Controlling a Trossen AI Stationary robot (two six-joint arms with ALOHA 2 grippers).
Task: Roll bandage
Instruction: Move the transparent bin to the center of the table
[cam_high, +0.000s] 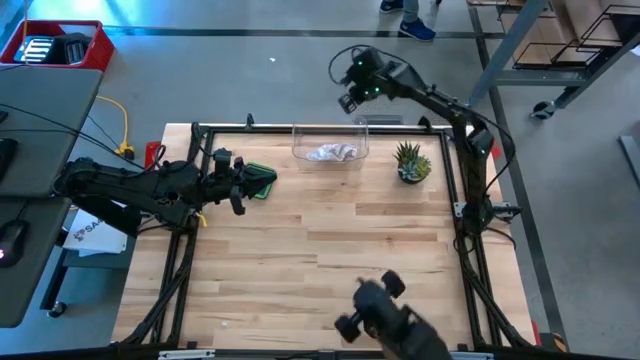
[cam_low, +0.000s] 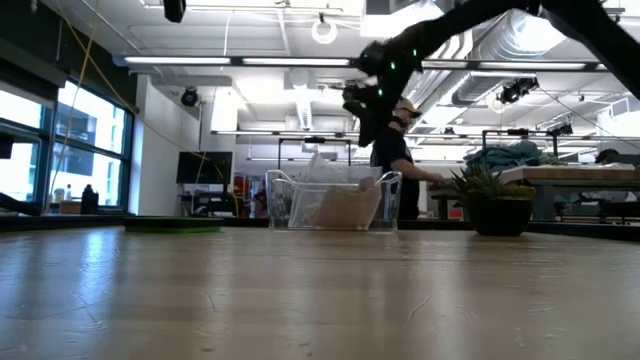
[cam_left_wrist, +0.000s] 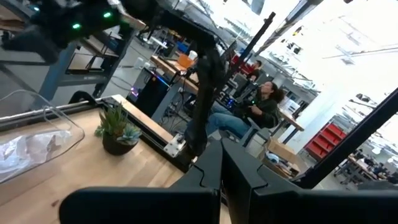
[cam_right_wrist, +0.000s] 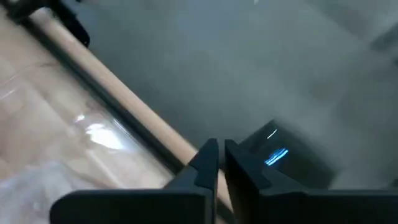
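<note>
In the high view the right gripper (cam_high: 352, 90) hangs in the upper middle of the frame, past the desk (cam_high: 320, 260) edge, while the bandage (cam_high: 333, 153) lies crumpled in the clear bin (cam_high: 330, 143) just below it; the left gripper (cam_high: 243, 185) waits at centre left by a green pad (cam_high: 262, 179). The low view shows the gripper beyond the bin, so it should part its fingers and come back toward the table before descending inside. Both wrist views show fingers nearly touching, holding nothing.

A potted plant (cam_high: 411, 163) stands near the table's far right corner, a green mat (cam_high: 262, 180) far left.
</note>
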